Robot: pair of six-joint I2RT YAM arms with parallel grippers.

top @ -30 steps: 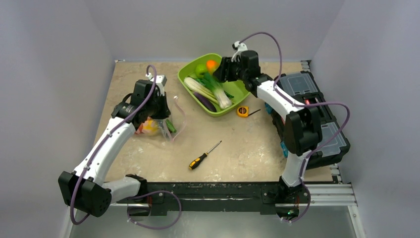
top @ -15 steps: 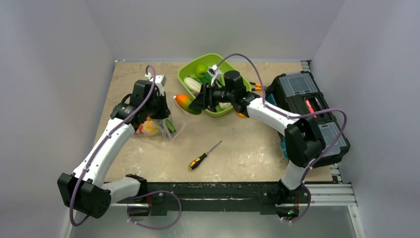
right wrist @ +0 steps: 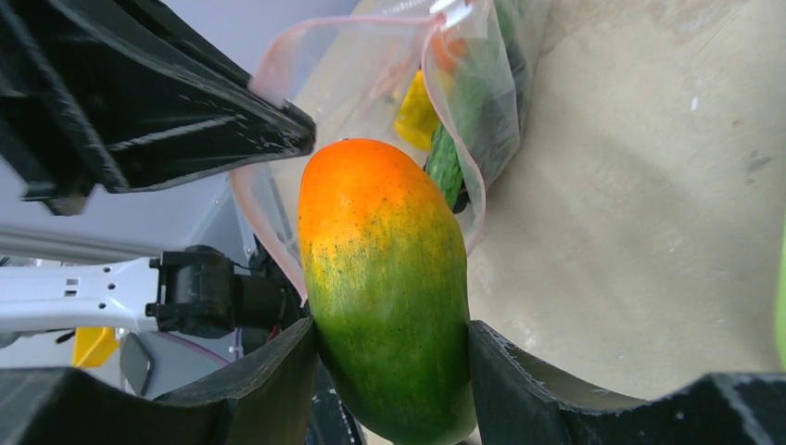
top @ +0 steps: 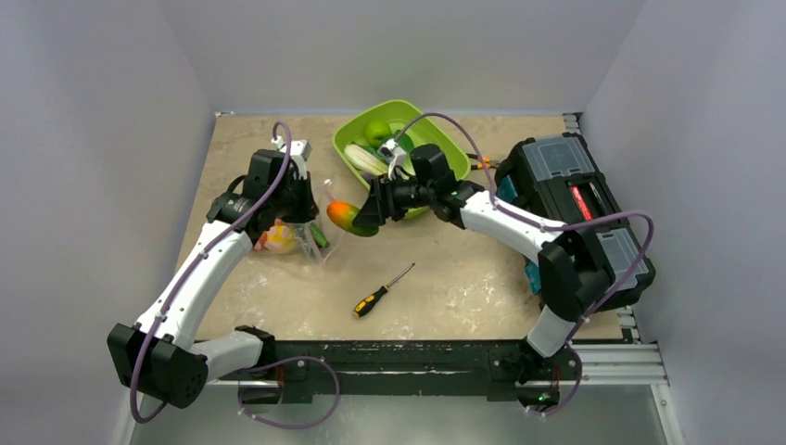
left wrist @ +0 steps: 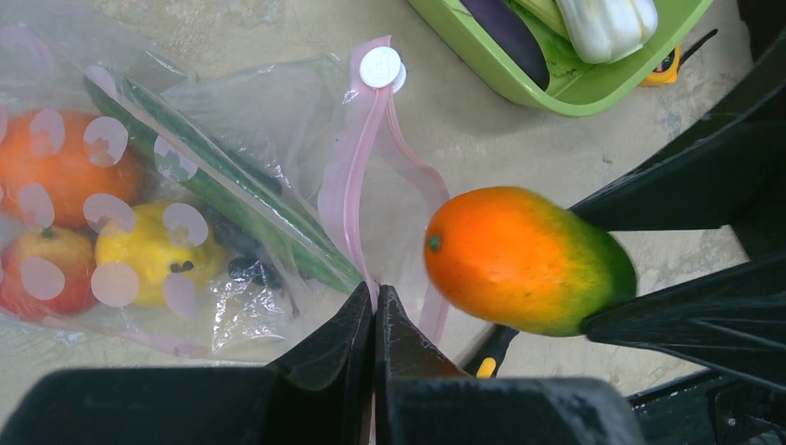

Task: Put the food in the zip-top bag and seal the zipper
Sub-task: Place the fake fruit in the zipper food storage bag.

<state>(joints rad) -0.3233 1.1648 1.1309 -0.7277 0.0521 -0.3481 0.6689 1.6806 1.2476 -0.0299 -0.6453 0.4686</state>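
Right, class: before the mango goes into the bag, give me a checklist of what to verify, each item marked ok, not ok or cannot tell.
1. Right hand grips the mango: ok, a finger presses on each side of its green end.
2. Left hand holds the bag by its zipper: ok, shut on the pink strip.
3. Bag mouth open: ok, the strip forms a loop.
4. Mouth wide enough for the mango: cannot tell.
5. Mango's orange tip faces the mouth: ok, not yet inside.
6. Screwdriver out of the way: ok, it lies apart on the table.
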